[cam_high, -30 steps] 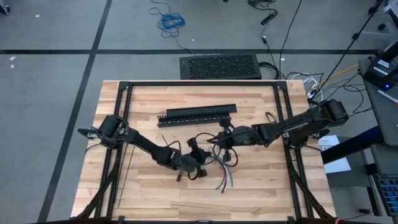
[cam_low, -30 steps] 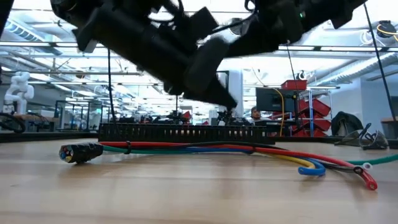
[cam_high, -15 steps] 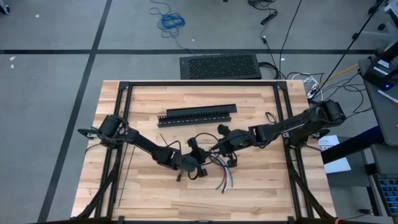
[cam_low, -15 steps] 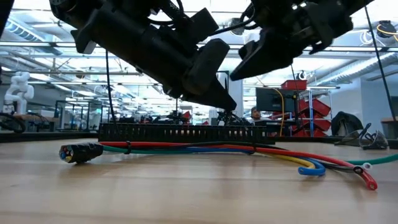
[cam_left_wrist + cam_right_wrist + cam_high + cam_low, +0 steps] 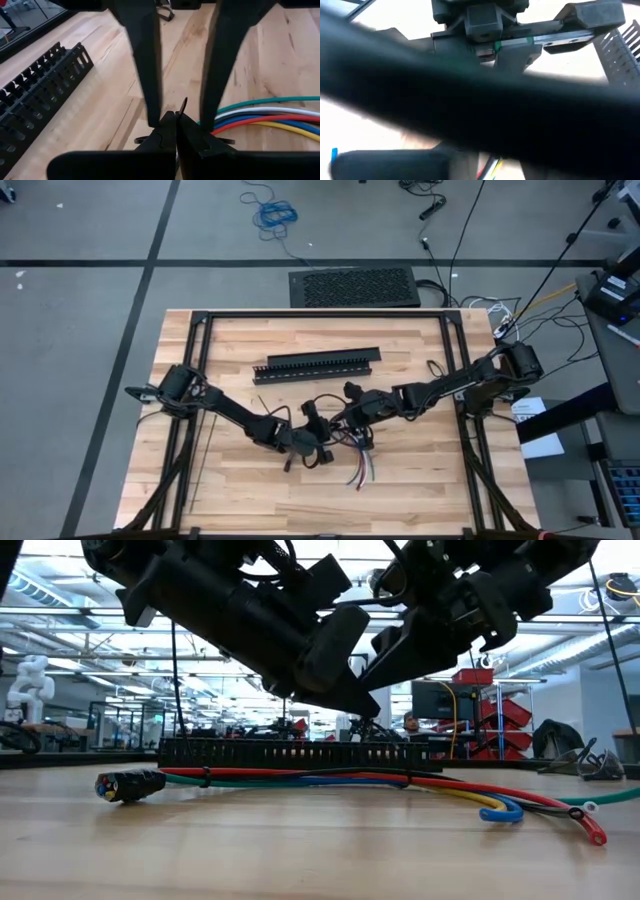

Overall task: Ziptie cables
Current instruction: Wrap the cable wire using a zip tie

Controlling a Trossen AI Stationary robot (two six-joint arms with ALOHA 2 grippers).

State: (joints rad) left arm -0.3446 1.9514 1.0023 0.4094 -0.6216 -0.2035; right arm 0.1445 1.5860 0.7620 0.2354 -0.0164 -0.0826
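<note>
L grip [image 5: 176,131]: I see it clamped on a ziptie [image 5: 183,106], just above the cables [image 5: 270,114].
R grip [image 5: 347,416]: over the bundle, fingers parted.
Cables: mid-table [image 5: 250,495], ends fanned toward me.

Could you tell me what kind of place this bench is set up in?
Most likely a robotics lab or workshop: the wooden table stands on a grey floor strewn with a blue cable coil, and the low view shows a red parts rack behind it.
</note>
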